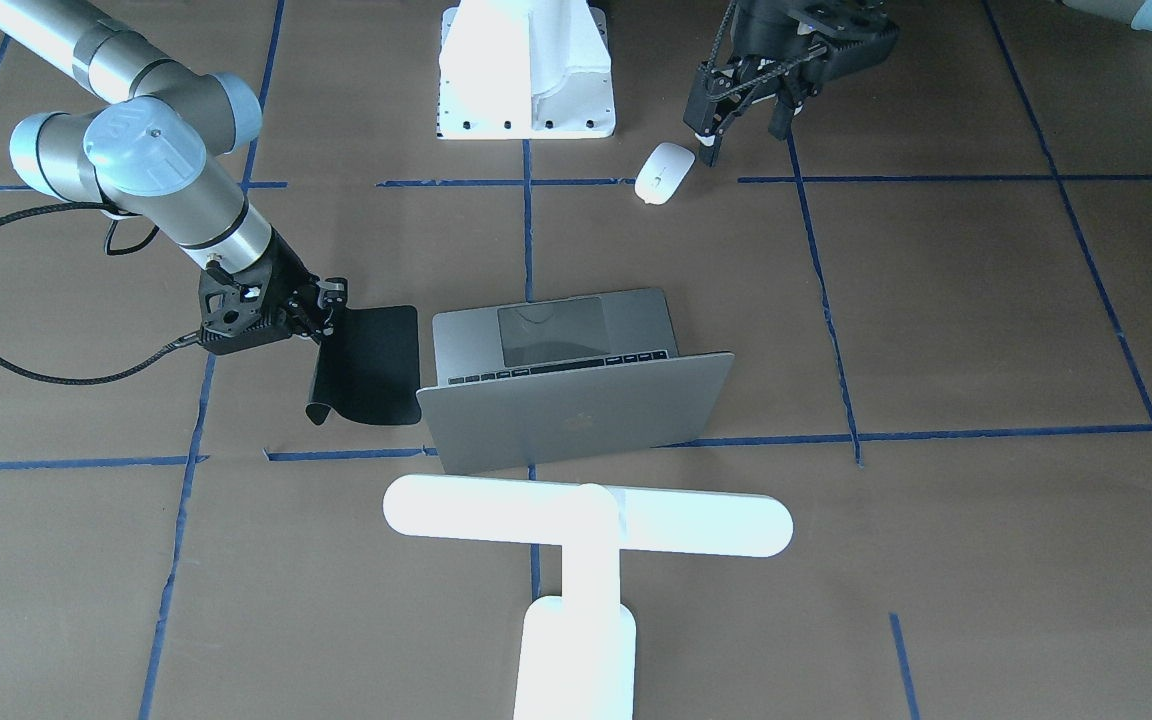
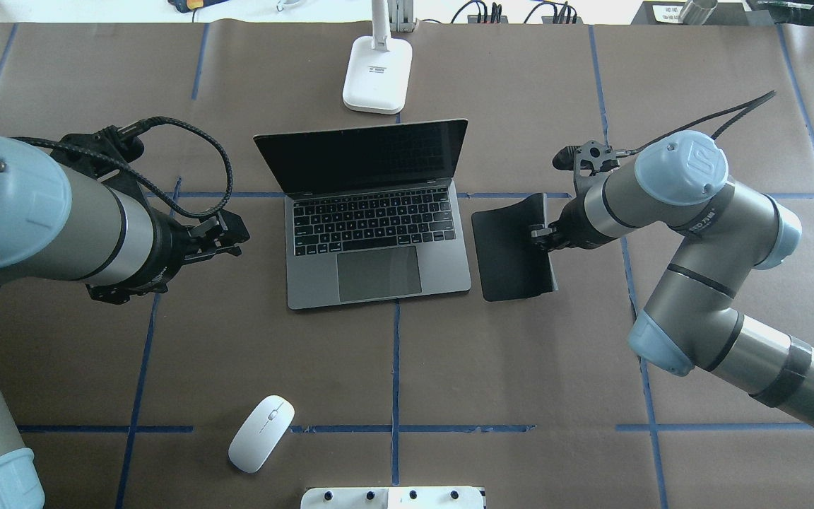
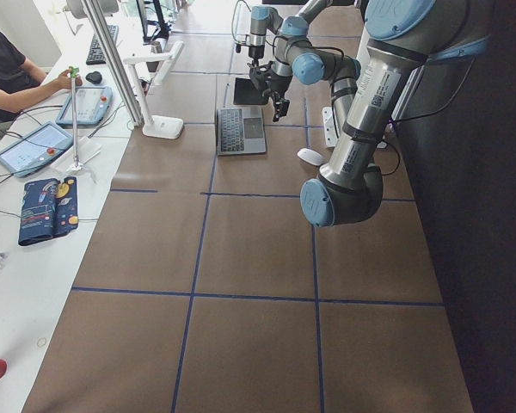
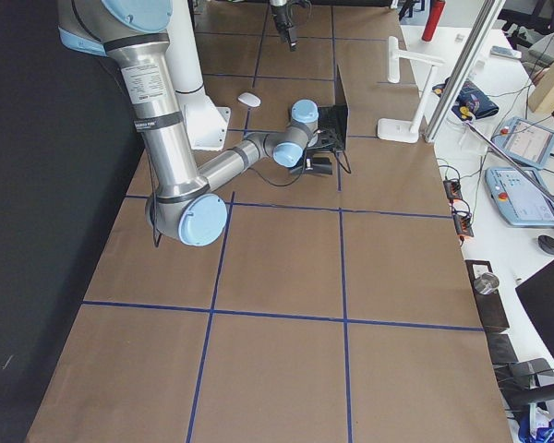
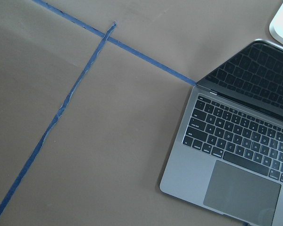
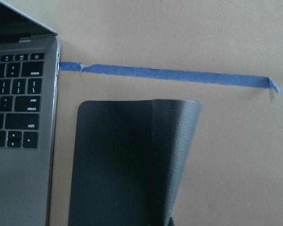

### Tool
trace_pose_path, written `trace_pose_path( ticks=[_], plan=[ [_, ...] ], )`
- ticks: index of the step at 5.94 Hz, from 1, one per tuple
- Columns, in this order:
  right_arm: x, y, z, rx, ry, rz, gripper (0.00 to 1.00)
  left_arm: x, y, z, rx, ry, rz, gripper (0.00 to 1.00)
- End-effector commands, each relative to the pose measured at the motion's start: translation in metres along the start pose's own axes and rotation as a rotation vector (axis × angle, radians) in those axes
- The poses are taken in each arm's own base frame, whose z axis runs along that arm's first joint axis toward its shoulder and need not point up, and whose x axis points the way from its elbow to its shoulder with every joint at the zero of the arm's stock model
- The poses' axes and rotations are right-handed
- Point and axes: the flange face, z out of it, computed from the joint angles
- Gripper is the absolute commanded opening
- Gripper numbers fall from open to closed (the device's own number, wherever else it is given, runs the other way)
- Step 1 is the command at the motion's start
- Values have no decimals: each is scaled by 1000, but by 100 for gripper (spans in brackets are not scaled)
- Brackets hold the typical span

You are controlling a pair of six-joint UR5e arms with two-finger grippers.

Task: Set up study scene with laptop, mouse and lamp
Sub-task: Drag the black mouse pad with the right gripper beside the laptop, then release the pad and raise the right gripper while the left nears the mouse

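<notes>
Lamp [image 1: 586, 525] before laptop [image 1: 576, 410], mouse pad [image 1: 366, 365] curled beside

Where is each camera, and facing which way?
Front-facing: across table, facing robot; both arms.
Overhead: behind robot, looking forward; both arms.
Exterior left: table's left end; left arm near.
Exterior right: right end; right arm near.
Left wrist: down on laptop; no robot parts.
Right wrist: down on mouse pad; laptop shared.

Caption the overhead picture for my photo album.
Right gripper holds up one edge of the black mouse pad beside the open laptop; white mouse nearer, lamp behind.
</notes>
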Motion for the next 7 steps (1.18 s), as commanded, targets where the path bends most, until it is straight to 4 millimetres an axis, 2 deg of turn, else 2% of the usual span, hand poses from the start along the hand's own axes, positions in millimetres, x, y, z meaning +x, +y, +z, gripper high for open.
trace_pose_path(
  ticks=[1, 2, 3, 4, 5, 6, 7],
  plan=[
    [-2, -15, 5, 2, 8, -16, 17, 0, -1, -1, 1, 2, 1, 100],
    [1, -17, 6, 1, 14, -13, 68, 1, 0, -1, 1, 3, 1, 100],
    [3, -22, 1, 4, 12, -6, 100, 1, 0, -1, 1, 3, 2, 100],
    [13, -31, -10, -16, 2, 18, 100, 1, -1, -1, 1, 2, 2, 100],
    [25, -44, -29, -44, 1, 64, 100, 0, 1, 1, -2, -2, 7, 100],
    [33, -53, -48, -40, 8, 93, 100, -4, 10, 12, -18, -23, 31, 100],
    [36, -56, -74, -44, 54, 141, 100, -7, 32, 22, -54, -42, 121, 100]
  ],
)
